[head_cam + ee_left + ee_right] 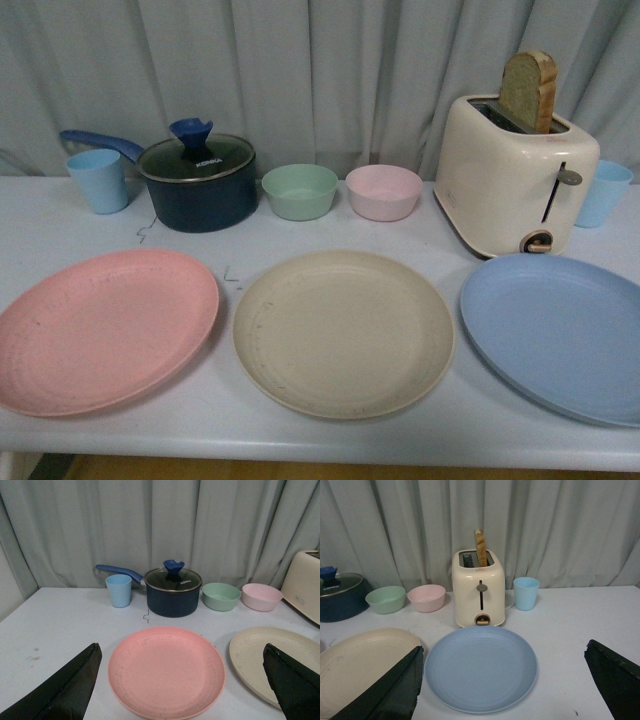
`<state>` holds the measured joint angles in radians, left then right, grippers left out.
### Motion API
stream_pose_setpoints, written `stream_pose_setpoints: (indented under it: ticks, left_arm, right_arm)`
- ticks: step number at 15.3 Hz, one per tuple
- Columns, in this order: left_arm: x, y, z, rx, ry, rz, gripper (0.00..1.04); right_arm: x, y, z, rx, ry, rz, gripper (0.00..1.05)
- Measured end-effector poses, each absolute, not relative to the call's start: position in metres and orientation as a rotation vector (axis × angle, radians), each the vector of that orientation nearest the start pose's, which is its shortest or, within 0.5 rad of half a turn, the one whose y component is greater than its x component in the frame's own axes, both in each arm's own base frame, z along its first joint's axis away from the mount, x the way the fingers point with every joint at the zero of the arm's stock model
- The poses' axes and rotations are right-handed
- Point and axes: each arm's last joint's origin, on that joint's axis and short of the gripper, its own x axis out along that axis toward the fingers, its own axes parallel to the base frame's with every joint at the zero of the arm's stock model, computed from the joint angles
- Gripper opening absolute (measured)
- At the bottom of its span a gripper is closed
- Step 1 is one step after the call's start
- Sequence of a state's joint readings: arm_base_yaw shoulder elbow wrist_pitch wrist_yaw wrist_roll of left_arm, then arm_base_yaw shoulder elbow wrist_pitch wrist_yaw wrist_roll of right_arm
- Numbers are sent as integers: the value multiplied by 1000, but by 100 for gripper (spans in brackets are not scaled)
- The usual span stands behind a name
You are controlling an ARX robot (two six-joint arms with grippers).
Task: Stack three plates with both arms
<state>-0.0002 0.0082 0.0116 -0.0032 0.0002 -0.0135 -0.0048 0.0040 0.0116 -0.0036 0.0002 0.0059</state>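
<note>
Plates before stacking: three lie flat in one row along the near edge of the white table (250,235), none overlapping.
Pink plate (105,330) lies to the left, beige plate (343,332) in the middle and blue plate (560,335) to the right, each near its neighbour. The left gripper (181,649) hovers spread wide and empty, framing the pink plate between its fingers; the right gripper (503,649) frames the blue one likewise. This pairing suggests each arm takes its outer plate, with the beige as base. Saucepan (198,185) and toaster (515,175) stand behind, clear of the work.
</note>
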Motion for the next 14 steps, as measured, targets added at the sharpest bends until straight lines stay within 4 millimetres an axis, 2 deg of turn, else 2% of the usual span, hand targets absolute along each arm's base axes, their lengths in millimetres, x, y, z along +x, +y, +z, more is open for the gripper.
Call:
stream_pose_setpoints:
  ticks: [12, 13, 14]
  left_arm:
    - [98, 0, 166, -14, 0, 0, 98]
    - [98, 0, 165, -18, 35, 6, 98]
    - [96, -1, 165, -41, 158, 75, 98]
  right_arm:
    - [97, 0, 167, 6, -4, -5, 98]
    - [97, 0, 167, 6, -4, -5, 98]
    - [97, 0, 167, 6, -4, -5, 98]
